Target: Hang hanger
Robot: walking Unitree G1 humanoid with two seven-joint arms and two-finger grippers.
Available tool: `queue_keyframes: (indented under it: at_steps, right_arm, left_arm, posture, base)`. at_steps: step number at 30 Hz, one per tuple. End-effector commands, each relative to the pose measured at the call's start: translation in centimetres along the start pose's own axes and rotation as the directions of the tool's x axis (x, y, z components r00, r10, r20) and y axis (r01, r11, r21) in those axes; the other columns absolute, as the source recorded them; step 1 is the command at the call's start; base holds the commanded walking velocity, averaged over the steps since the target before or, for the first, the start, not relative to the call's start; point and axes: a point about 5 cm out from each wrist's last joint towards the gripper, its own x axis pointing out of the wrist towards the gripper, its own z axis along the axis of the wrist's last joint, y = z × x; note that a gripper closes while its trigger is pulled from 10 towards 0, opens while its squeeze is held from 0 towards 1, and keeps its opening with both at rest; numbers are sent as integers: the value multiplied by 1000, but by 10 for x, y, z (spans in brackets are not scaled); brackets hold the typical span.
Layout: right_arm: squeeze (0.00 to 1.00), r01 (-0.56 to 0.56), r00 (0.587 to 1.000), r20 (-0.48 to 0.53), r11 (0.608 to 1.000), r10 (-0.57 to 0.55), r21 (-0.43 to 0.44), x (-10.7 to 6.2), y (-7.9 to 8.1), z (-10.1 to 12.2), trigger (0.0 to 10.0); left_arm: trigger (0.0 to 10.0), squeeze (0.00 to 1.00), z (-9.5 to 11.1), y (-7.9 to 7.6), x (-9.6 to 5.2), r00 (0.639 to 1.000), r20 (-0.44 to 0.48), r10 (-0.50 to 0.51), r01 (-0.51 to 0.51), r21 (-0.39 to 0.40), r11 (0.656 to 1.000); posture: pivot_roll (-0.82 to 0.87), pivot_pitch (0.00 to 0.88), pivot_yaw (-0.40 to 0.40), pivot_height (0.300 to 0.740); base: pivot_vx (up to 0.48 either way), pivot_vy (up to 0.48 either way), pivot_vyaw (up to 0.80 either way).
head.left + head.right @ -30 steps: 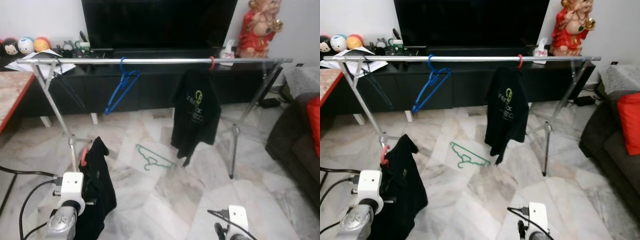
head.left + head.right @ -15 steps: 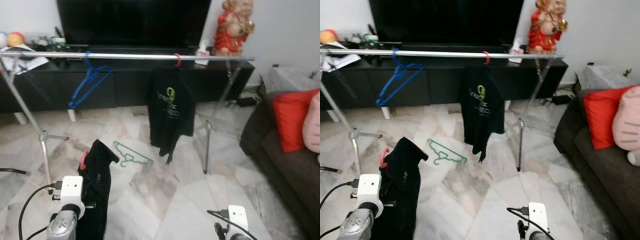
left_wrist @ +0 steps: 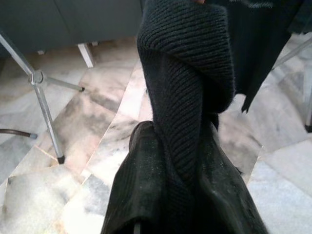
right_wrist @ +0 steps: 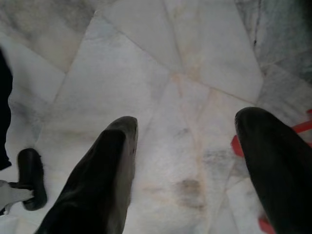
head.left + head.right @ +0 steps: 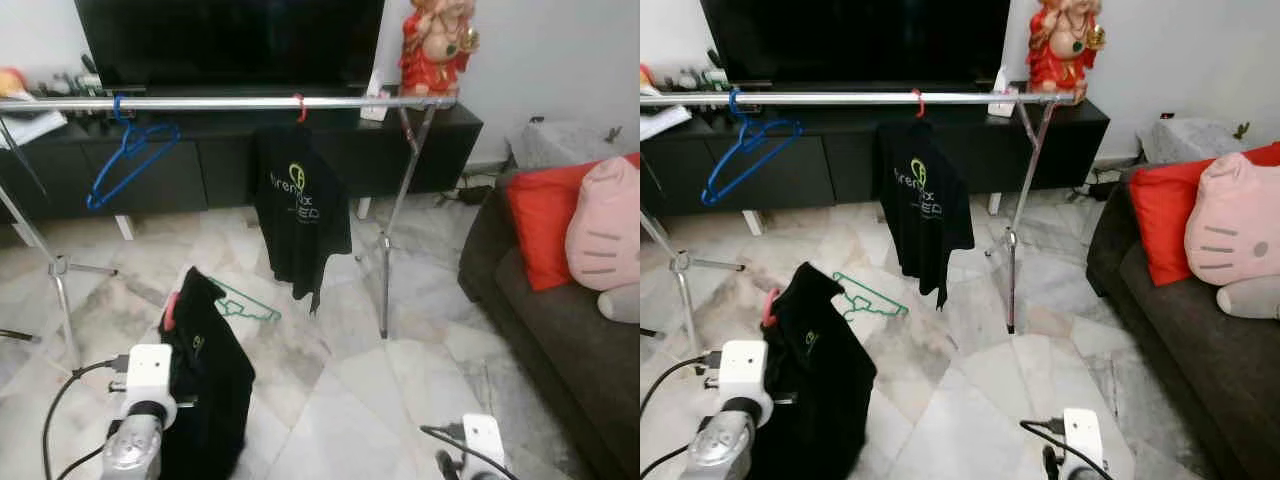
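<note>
Holding a black shirt [image 5: 205, 385] on a red hanger [image 5: 171, 310], left gripper [image 3: 183, 161] sits near left. Right gripper [image 4: 195, 161] hangs spread wide over the marble floor [image 4: 185, 63]. Clothes rail [image 5: 230, 102] is far ahead.

**Rail, cabinet and sofa**

A clothes rail [image 5: 220, 102] runs across the room in front of a cabinet [image 5: 420, 140]. On the rail, a bare hanger [image 5: 125, 160] hangs towards the left end and a shirt [image 5: 298, 215] nearer the right end. Another hanger [image 5: 245, 303] lies on the floor [image 5: 400, 370] below the rail. A sofa [image 5: 560, 320] stands at the right, with cushions [image 5: 600, 235] on it.
</note>
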Motion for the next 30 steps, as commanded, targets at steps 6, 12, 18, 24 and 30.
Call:
queue_keyframes:
  at_steps: [6, 12, 18, 24, 30]
  right_arm:
    - [0, -19, 1000, -9, 998, 18, -54, 0, 1, 1, 10000]
    - [0, -24, 1000, -19, 998, 23, -52, 0, 0, -1, 10000]
    - [0, -24, 999, -22, 998, 23, -60, 0, 0, -2, 10000]
    - [0, -31, 999, -26, 997, 30, -64, 0, 1, -3, 10000]
    - [0, -23, 999, -28, 998, 21, -60, 0, 0, -3, 10000]
  left_arm:
    - [10000, 0, 10, 3, 2, 999, 32, 16, -16, -11, 1000]
    - [10000, 0, 10, 1, 2, 999, 33, 15, -14, -19, 1000]
    - [10000, 0, 8, -2, 0, 1000, 27, 5, -4, -19, 1000]
    - [10000, 0, 8, -3, 1, 1000, 26, -4, 4, -16, 1000]
    - [10000, 0, 10, -5, 1, 999, 32, -8, 9, -18, 1000]
  posture:
    - [73, 0, -79, 740]
    - [75, 0, -91, 740]
    - [75, 0, -92, 740]
    - [75, 0, -91, 740]
    - [83, 0, -96, 740]
  base:
    - [195, 0, 0]
    - [346, 0, 241]
    - [370, 0, 0]
    - [381, 0, 0]
    - [384, 0, 0]
